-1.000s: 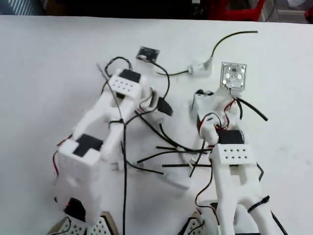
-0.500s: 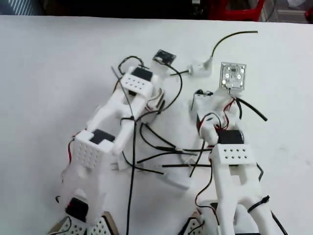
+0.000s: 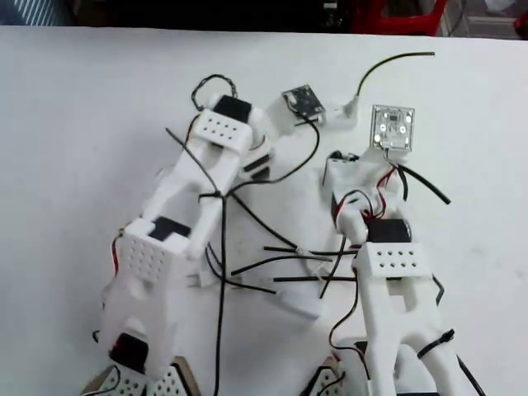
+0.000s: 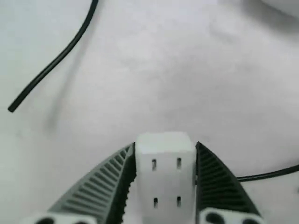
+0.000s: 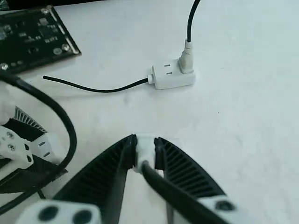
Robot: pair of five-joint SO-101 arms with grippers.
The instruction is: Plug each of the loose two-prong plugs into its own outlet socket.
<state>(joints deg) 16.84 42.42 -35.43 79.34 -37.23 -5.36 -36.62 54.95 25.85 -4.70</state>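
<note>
With the left gripper [image 4: 166,145] clamped on a white outlet block [image 4: 166,179] and the right gripper [image 5: 145,139] pinching a two-prong plug [image 5: 145,153] low over the table, the plug's stiff black cord [image 5: 170,193] may twist the prongs off the slots, jamming them.

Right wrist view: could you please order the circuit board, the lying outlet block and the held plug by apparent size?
Largest: circuit board, cropped.
Then: outlet block.
Last: held plug, partly hidden in the claw and nearer, so unsure.
</note>
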